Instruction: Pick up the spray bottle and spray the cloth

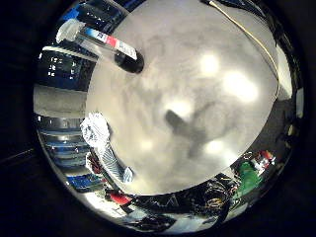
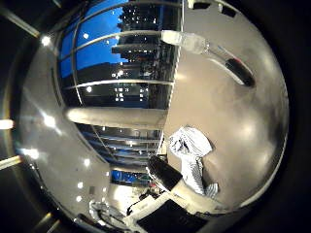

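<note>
Nearest to your palm is the grey mottled tabletop (image 1: 197, 74), filling most of the little finger side view, with a dark shadow near its middle. Of the hand only the thumb shows, at the bottom of the thumb side view, so you cannot tell whether the fingers are released or clenched, or what they touch. Your spray bottle (image 1: 101, 42) stands on the table near its edge: clear upper body, dark base, a red, white and blue label whose print is probably too small to read. Your cloth (image 2: 190, 150), striped white and grey, lies crumpled at the table's edge, well apart from the bottle.
</note>
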Robot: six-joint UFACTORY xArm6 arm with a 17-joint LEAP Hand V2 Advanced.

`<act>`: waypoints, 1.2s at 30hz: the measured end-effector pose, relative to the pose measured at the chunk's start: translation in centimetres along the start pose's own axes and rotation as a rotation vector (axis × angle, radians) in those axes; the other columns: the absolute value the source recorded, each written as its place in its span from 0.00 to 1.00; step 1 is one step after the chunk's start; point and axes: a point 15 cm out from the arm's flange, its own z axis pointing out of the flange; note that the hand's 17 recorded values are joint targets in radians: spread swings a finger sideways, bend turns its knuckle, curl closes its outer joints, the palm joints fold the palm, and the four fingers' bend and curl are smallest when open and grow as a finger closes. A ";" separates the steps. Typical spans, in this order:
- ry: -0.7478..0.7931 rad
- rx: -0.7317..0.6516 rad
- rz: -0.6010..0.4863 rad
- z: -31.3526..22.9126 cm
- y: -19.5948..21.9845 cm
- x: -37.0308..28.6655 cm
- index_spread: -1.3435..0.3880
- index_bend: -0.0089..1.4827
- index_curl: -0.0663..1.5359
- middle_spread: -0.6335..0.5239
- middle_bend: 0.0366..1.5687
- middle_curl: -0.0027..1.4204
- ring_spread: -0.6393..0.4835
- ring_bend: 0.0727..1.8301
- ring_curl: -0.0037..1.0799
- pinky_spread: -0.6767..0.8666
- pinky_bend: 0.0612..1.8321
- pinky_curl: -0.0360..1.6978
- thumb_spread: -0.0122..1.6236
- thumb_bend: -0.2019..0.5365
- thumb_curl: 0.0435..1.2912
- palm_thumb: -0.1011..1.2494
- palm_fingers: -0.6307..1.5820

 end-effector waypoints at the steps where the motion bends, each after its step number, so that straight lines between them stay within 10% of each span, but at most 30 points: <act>1: -0.001 -0.002 -0.001 0.1 -0.2 0.0 0.68 0.11 0.20 0.68 0.12 0.25 0.73 0.18 0.26 0.69 0.22 0.20 0.62 0.24 0.20 0.44 0.30; 36: -0.010 -0.033 -0.018 7.3 -7.6 1.3 0.68 0.11 0.20 0.66 0.13 0.25 0.73 0.18 0.25 0.68 0.20 0.20 0.62 0.24 0.20 0.45 0.32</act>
